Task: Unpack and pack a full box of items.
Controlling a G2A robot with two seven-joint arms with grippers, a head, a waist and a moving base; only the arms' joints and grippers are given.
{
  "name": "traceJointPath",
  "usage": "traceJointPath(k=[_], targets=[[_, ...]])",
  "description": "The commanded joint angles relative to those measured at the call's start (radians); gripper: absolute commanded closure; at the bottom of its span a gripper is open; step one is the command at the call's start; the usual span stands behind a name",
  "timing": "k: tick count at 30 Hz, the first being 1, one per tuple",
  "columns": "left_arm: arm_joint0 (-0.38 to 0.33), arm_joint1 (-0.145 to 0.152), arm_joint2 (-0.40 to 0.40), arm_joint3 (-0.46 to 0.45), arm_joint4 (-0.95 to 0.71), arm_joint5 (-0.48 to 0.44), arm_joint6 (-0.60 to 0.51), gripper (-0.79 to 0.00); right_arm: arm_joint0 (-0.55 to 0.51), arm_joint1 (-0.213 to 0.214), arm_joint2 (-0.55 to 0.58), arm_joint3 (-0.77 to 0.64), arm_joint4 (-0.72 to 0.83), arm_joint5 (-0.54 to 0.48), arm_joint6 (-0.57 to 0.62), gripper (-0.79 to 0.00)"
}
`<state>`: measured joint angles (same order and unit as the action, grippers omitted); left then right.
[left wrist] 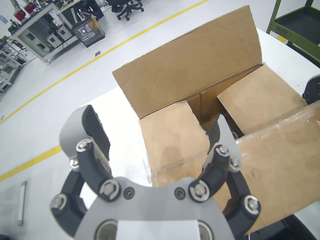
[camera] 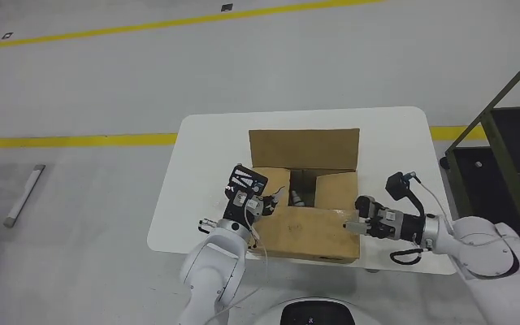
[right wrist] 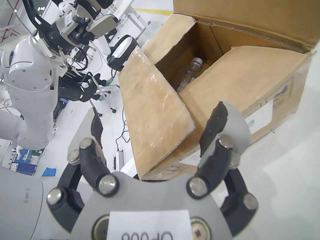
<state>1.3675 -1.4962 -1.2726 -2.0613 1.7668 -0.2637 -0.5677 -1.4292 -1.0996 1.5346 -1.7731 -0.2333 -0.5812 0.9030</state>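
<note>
Bottle (right wrist: pixel 191 72): we see it inside the box (camera: pixel 305 231), below the opening, cap up.
Left gripper (left wrist: pixel 156 119): fingers spread, nearer the bottle.
Right gripper (right wrist: pixel 157 116): fingers spread, at the near flap (right wrist: pixel 152 106).

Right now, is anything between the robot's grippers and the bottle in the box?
Yes. The bottle lies down in the box. The left side flap lies under the left gripper, and the taped front flap rises before the right gripper. A middle gap is open.

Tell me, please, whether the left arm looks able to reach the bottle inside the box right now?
Probably not yet. The bottle lies deep in the box, under a narrow gap between the two folded side flaps, and the open left gripper looks wider than that gap.
</note>
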Motion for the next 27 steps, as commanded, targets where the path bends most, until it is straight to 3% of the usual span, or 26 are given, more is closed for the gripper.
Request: traceJointPath(k=[1,4,5,6,7,8,14,17,20,23,25,26,27], targets=[[0.000,0.000,0.000,0.000,0.000,0.000,0.000,-0.785,0.000,0.001,-0.006,0.000,0.016,-0.005,-0.001,-0.785],[0.000,0.000,0.000,0.000,0.000,0.000,0.000,-0.785,-0.003,0.005,-0.009,-0.004,0.019,-0.007,-0.003,-0.690],[0.000,0.000,0.000,0.000,0.000,0.000,0.000,-0.785,-0.004,0.007,-0.007,-0.005,0.011,-0.008,0.003,-0.613],[0.000,0.000,0.000,0.000,0.000,0.000,0.000,-0.785,-0.004,0.009,-0.004,-0.008,-0.011,-0.007,0.012,-0.613],[0.000,0.000,0.000,0.000,0.000,0.000,0.000,-0.785,-0.007,0.010,-0.003,-0.010,-0.008,-0.007,0.003,-0.453],[0.000,0.000,0.000,0.000,0.000,0.000,0.000,-0.785,-0.011,0.011,-0.004,-0.010,0.004,-0.009,-0.005,-0.385],[0.000,0.000,0.000,0.000,0.000,0.000,0.000,-0.785,-0.029,0.020,0.003,-0.023,0.014,-0.029,0.003,-0.391],[0.000,0.000,0.000,0.000,0.000,0.000,0.000,-0.785,-0.033,0.027,0.001,-0.041,-0.003,-0.060,0.046,-0.610],[0.001,0.000,0.000,0.001,-0.001,0.001,0.003,-0.785,-0.043,0.034,0.000,-0.057,0.013,-0.093,0.081,-0.536],[0.006,0.003,-0.001,0.003,0.002,0.004,0.027,-0.785,-0.055,0.042,-0.001,-0.074,0.043,-0.130,0.116,-0.597],[0.003,0.005,-0.002,0.003,0.008,0.004,0.031,-0.785,-0.061,0.047,0.005,-0.081,0.054,-0.135,0.131,-0.557],[0.001,0.005,-0.002,0.005,0.011,0.005,0.031,-0.785,-0.063,0.049,0.006,-0.086,0.066,-0.142,0.131,-0.369],[-0.002,0.006,-0.001,0.006,0.012,0.006,0.032,-0.785,-0.065,0.051,0.006,-0.088,0.079,-0.148,0.132,-0.302]])
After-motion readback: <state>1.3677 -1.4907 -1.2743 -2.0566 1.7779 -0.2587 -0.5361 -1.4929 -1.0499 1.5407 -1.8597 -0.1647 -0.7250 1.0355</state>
